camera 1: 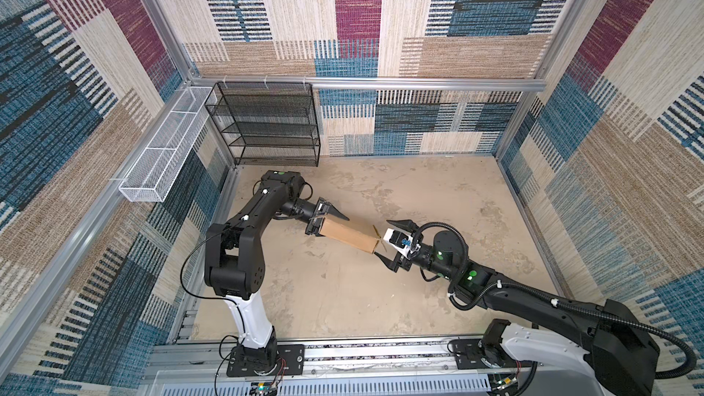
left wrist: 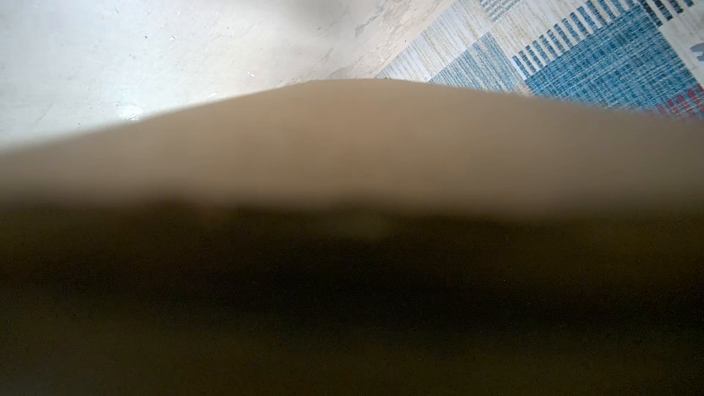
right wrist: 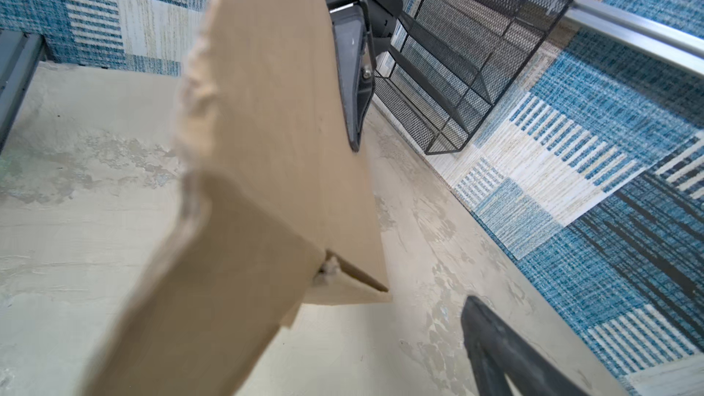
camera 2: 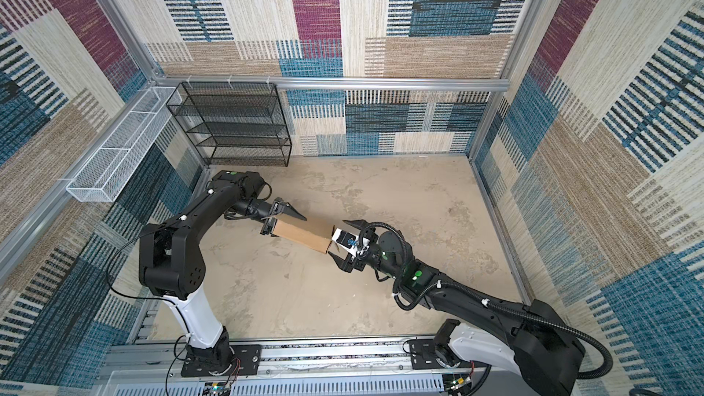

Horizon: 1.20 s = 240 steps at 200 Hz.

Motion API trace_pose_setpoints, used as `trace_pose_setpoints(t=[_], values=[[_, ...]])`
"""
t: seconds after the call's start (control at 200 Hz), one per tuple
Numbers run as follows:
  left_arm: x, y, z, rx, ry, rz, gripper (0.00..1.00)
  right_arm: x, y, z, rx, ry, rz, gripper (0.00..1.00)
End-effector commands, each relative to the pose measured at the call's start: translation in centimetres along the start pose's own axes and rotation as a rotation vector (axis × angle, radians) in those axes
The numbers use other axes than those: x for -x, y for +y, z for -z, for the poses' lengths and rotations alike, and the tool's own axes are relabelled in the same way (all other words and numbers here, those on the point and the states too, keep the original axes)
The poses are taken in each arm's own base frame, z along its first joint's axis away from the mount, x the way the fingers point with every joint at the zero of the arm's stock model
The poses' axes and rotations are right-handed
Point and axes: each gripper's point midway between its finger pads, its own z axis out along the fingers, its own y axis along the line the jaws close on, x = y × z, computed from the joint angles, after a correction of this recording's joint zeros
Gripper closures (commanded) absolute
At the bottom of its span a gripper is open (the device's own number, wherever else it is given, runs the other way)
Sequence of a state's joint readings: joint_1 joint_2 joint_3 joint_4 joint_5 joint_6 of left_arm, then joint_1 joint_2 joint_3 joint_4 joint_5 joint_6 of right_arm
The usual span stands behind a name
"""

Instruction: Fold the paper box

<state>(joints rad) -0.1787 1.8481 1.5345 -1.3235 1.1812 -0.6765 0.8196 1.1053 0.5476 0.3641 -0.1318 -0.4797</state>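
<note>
Aloft, left pincer [camera 1: 335,227] clamping paper box [camera 1: 352,236]

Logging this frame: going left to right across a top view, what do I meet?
In order: white wire basket → black mesh shelf rack → left gripper, jaws clamped on the box's end → plain brown cardboard paper box → right gripper, jaws open by the other end.
</note>
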Motion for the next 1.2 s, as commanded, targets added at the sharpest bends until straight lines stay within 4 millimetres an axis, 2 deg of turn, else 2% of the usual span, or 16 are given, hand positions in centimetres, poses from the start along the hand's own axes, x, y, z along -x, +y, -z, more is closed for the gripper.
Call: trace_pose_setpoints(t=[0.0,0.215,0.371,0.606,0.796,1.027,1.197], values=[[-0.9,-0.8,0.1,-0.021,0.018,-0.044,0.99,1.9,0.1,-0.4,0.012,-0.059,0.022,0.07],[-0.9,-0.7,0.0,-0.018,0.018,-0.045,1.00,2.8,1.2,-1.1,0.041,-0.072,0.042,0.08],[-0.9,-0.5,0.0,-0.016,0.021,-0.042,1.00,2.8,1.7,-1.4,0.047,-0.046,0.052,0.08],[-1.1,-0.7,0.1,-0.015,0.016,-0.044,1.00,2.9,1.5,-0.3,0.023,-0.058,0.048,0.05],[-1.8,-0.8,-0.4,-0.005,0.024,-0.046,1.00,2.7,1.5,-1.0,0.016,-0.078,0.050,0.05],[-1.6,-0.9,-0.6,0.004,0.023,-0.053,1.00,4.5,1.5,-1.4,0.026,-0.155,0.031,0.06],[-1.8,-1.1,-0.6,0.002,0.025,-0.056,1.00,4.9,1.6,-1.8,0.011,-0.172,0.037,0.08]])
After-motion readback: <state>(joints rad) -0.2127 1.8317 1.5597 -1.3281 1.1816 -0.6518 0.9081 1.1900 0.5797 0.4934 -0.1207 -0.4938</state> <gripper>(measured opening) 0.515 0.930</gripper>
